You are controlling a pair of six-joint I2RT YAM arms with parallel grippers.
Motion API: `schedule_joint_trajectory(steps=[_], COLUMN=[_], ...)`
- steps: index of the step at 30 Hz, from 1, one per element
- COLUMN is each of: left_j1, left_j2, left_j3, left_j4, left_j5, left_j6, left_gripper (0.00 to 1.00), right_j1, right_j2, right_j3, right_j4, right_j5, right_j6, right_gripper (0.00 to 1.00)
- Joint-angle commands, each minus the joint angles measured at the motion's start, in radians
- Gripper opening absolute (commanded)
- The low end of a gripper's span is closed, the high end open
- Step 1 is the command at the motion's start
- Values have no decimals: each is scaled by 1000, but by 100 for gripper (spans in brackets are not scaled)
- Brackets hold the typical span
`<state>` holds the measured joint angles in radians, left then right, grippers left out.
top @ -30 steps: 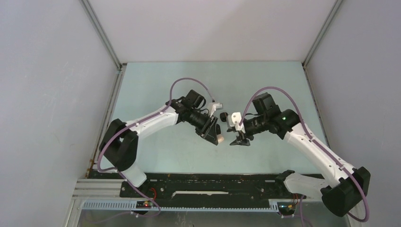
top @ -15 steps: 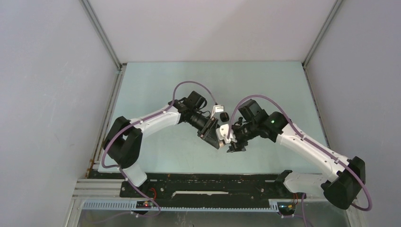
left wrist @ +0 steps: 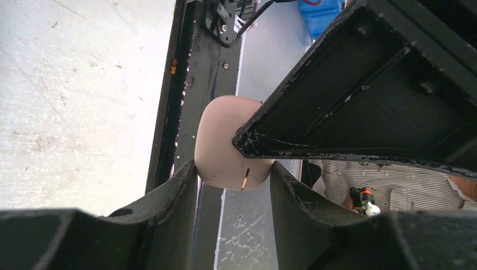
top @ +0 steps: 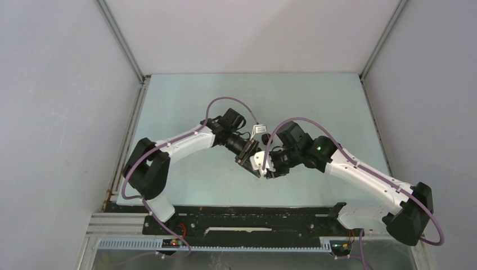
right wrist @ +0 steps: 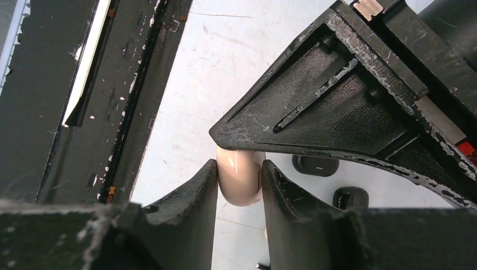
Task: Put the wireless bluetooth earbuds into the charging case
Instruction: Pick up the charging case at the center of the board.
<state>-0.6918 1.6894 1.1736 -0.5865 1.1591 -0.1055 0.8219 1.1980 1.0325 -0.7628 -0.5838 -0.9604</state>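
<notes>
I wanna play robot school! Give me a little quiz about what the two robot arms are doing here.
1. True or false: the beige pebble-shaped plastic case lies alone on the pale table, with nothing touching it.
2. Which wrist view shows two small black rounded items on the table? A: left. B: right.
3. How many pincers have fingers around the case?

Key: 1 false. 2 B. 3 two, the left pincer and the right pincer.
</notes>
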Motion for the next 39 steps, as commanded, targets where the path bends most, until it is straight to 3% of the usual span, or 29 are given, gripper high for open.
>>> schedule_joint_trajectory(steps=[1, 5, 9, 12, 16, 20, 23, 28, 39], left_j1=[0, 19, 54, 88, 86, 36, -44, -161, -190], left_j2=[8, 12, -38, -176, -480, -659, -695, -696, -596], left_j3=[18, 40, 30, -61, -287, -532, -627, -668, -645], left_j4=[-1, -26, 45, 270, 635, 974, 1088, 1154, 1244], left_j5=[43, -13, -237, -345, -616, -792, -842, -860, -694], left_j6=[-13, -26, -100, -195, -230, -229, -159, -44, -61], left_gripper=[11, 33, 51, 62, 71, 74, 74, 74, 64], right_j1=[6, 2, -42, -102, -266, -381, -423, -476, -481], right_j2=[9, 5, -18, -23, -8, 4, 0, 15, 7], right_j3=[0, 0, 0, 6, 5, 4, 5, 5, 4], right_j4=[43, 36, 45, 33, 6, 32, 118, 211, 208], right_j5=[26, 26, -21, -84, -292, -461, -561, -688, -749], right_j6=[16, 33, 96, 169, 294, 412, 518, 670, 689], right_gripper=[30, 16, 13, 11, 10, 9, 9, 9, 10])
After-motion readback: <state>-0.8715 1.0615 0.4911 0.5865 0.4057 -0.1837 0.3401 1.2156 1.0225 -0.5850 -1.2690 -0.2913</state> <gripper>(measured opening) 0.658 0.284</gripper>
